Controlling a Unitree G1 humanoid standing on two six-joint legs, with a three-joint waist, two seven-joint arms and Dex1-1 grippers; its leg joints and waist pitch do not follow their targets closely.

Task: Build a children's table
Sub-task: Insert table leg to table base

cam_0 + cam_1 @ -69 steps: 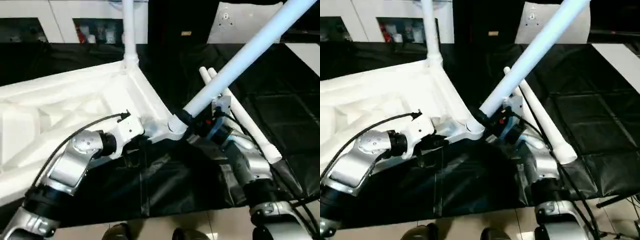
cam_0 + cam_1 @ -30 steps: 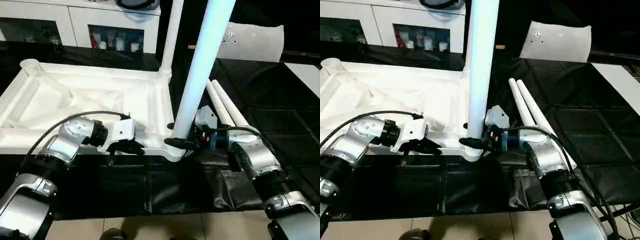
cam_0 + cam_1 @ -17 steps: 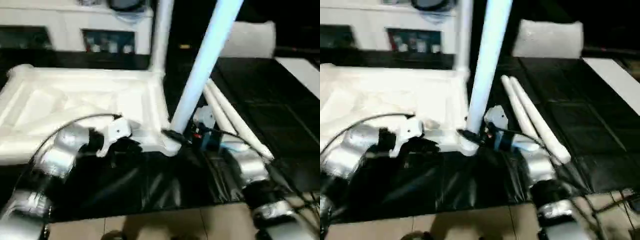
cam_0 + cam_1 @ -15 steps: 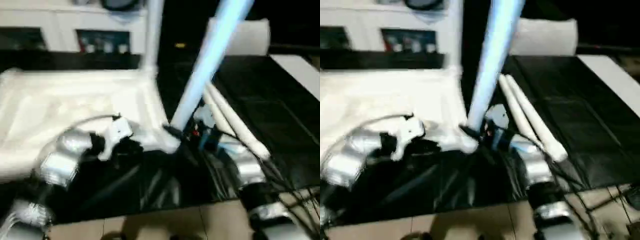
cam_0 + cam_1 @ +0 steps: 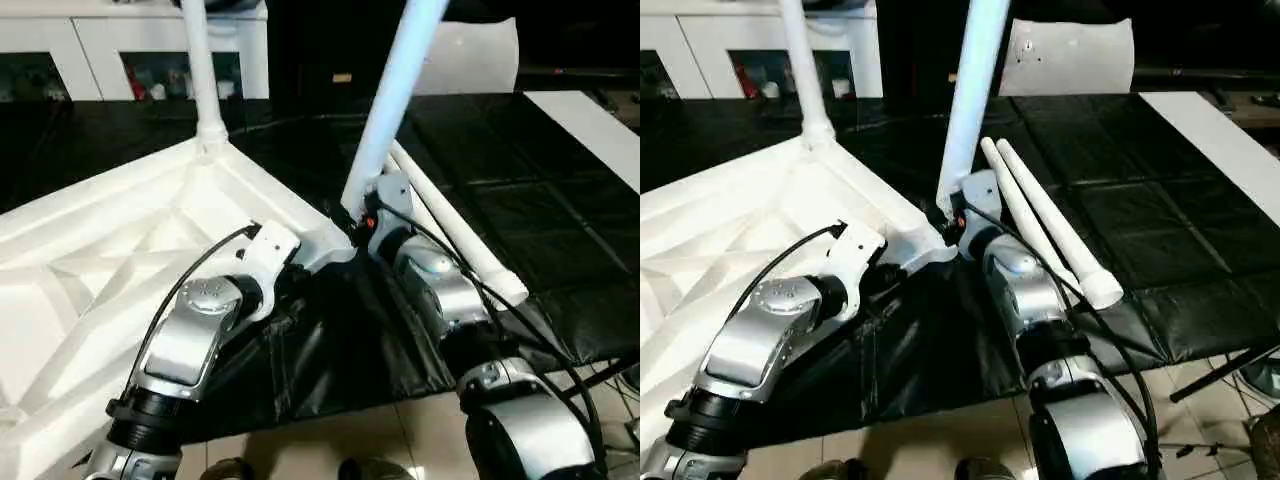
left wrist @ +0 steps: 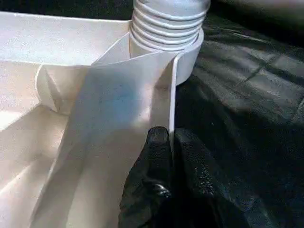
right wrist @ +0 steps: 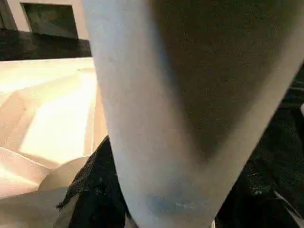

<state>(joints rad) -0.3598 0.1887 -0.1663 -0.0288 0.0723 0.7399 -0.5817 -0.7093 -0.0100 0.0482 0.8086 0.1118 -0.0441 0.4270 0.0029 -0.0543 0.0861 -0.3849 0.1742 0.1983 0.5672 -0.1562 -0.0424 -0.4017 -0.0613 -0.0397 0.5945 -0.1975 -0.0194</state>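
The tabletop (image 5: 120, 250) lay upside down on the black-covered bench (image 5: 1160, 230), ribbed side up, so its corner sockets faced upward to take the legs. One leg (image 5: 198, 70) already stood in the far corner socket. The right gripper (image 5: 352, 222) was clamped around the bottom of a second leg (image 5: 395, 95), just above the near corner socket (image 6: 183, 57); the leg leaned away from upright, and its ridged end sat in that socket, which to my eye meant it was being worked home rather than finished. The left gripper (image 6: 164, 156) was pinched shut on the thin rim of the tabletop right beside that corner, its fingers (image 6: 149, 161) on either side of the wall, most likely to keep the top from sliding or lifting while the other arm pushed and turned. Two spare legs (image 5: 1045, 225) lay side by side on the bench just beyond the right arm, near enough to reach for the remaining corners. Behind stood a white cabinet (image 5: 90, 45) and a white cushion-like slab (image 5: 1070, 55). I could make out no brand, label or writing on any of it.
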